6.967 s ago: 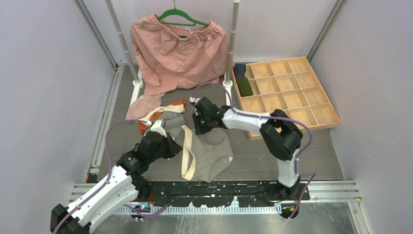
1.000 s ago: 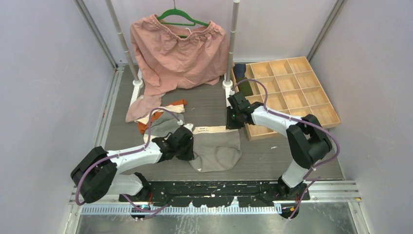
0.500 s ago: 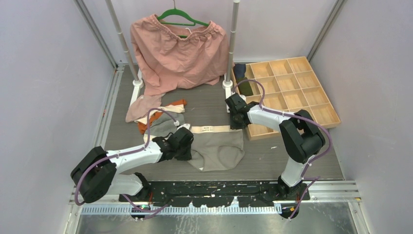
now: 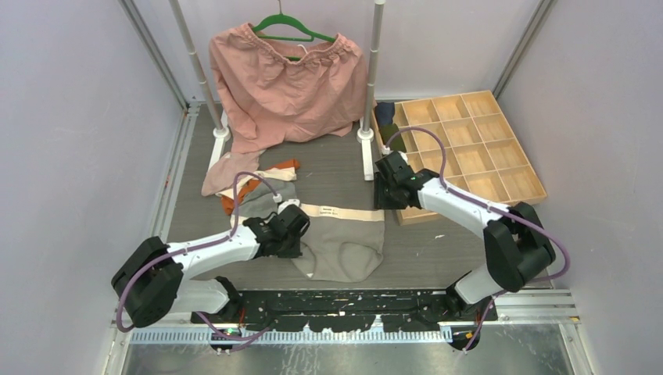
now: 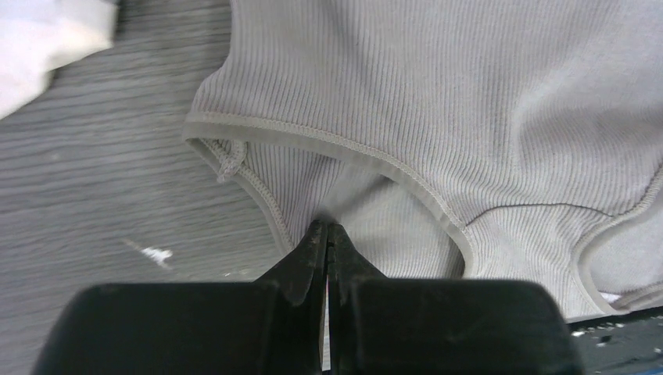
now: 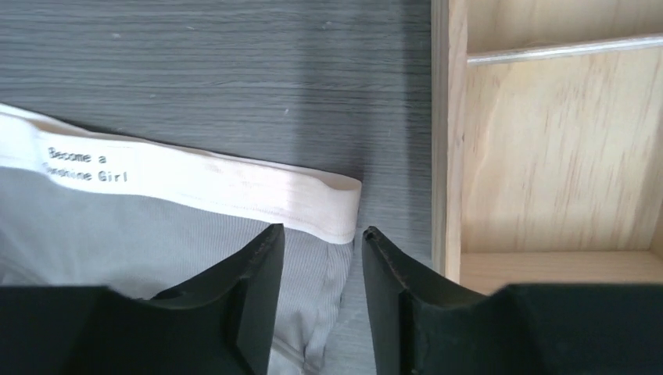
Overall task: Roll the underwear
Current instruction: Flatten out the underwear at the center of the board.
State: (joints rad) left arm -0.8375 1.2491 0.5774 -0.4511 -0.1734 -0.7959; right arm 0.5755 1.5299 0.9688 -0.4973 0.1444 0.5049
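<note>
The right claw (image 6: 322, 231) has just opened, dropping the waistband (image 6: 234, 183) directly ahead of it. The left claw (image 5: 326, 226) is clenched at the underwear (image 4: 344, 238) edge, hold unconfirmed. Garment lies flat, judged ready for rolling.

Left arm (image 4: 211, 250) stretched low and forward, left gripper (image 5: 326, 228) closed tip to tip; right arm (image 4: 461, 207) reaching forward-left, right gripper (image 6: 320, 230) pointing down, jaws parted.

The underwear (image 4: 344, 246) under me was grey, finely ribbed, with grey stitched hems. Its waistband (image 6: 195, 176) was cream and carried 2 lines of black lettering. My left gripper (image 5: 327, 228) and right gripper (image 6: 322, 230) were black. The table (image 4: 336, 160) was dark grey woodgrain, and the tray (image 6: 438, 133) was pale wood.
</note>
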